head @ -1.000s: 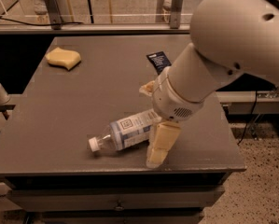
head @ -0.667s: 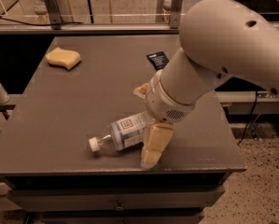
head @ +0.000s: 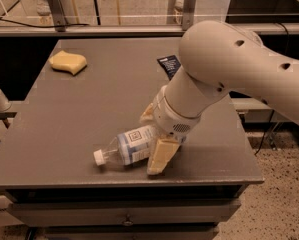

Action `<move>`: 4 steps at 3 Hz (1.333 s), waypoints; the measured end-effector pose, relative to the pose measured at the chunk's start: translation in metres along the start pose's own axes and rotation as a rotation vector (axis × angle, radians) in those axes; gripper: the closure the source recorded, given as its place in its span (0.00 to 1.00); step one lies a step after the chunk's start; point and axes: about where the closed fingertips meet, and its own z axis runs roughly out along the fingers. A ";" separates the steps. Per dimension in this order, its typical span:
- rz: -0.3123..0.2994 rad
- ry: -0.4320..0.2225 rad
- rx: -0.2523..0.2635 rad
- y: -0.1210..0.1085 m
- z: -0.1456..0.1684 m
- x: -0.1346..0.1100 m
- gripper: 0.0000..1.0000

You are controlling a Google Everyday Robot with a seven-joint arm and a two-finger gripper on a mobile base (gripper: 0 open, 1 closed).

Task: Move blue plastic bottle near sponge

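So, just the one camera view to go through. The blue plastic bottle (head: 131,145) is lying on its side near the front edge of the dark grey table (head: 89,109). Its white cap points to the left and its label faces up. The gripper (head: 155,140) is down at the bottle's bottom end, right on the tabletop, and its tan pads sit on the near and far sides of the bottle. Honestly can't tell if it's actually clamped on the bottle or just sitting around it; the big white arm (head: 224,69) comes in from the right and hides most of that spot.

The sponge (head: 68,62) is way over at the back left corner of the table, lying flat and well apart from the bottle. A small dark blue packet (head: 169,65) lies toward the back of the table, partly tucked behind the arm. The bottle sits closer to the front middle of the table, so it and the sponge are pretty far apart.
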 end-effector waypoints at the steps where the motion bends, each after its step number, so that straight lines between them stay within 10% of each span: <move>1: 0.000 0.000 0.000 -0.001 -0.006 -0.003 0.62; 3: 0.027 -0.016 0.002 -0.016 -0.032 -0.010 1.00; 4: 0.016 -0.033 0.039 -0.031 -0.066 -0.023 1.00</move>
